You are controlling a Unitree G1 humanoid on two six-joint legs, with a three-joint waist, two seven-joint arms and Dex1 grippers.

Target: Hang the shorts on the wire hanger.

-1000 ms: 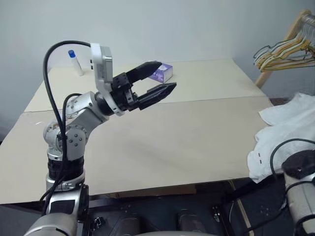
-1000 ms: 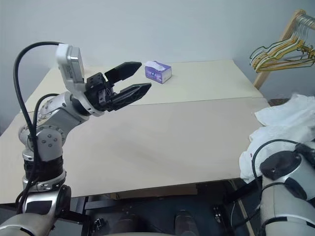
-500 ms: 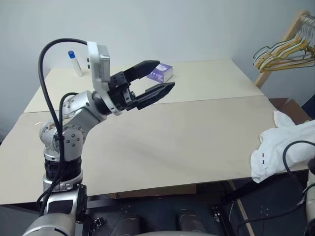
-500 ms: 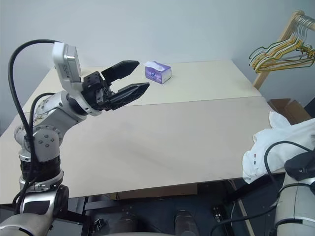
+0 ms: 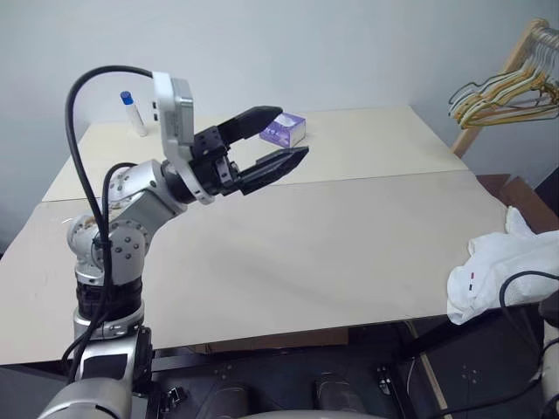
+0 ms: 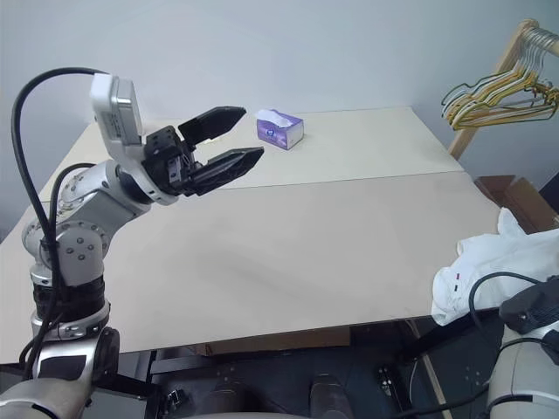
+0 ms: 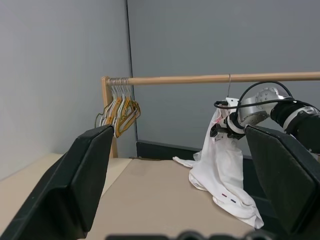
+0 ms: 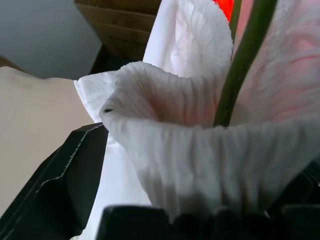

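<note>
- The shorts [image 6: 498, 266] lie bunched at the table's [image 6: 306, 253] 4 o'clock edge, part spilling over it; in the left wrist view they drape down from the wire hanger [image 7: 229, 86] on the wooden rail [image 7: 210, 79].
- Soft, light, floppy cloth, likely to slide off thin wire; the gathered waistband [image 8: 210, 150] looks the firmest place to pinch.
- Right gripper [image 8: 190, 215]: fingers spread, waistband between them, unpinched; the olive wire [image 8: 242, 60] crosses the cloth.
- Left gripper [image 5: 275, 144] hovers at 11 o'clock, jaws wide, empty, near the tissue box [image 5: 285, 129].

Shorts [image 5: 502, 271] draped over table [image 5: 349, 253] edge
</note>
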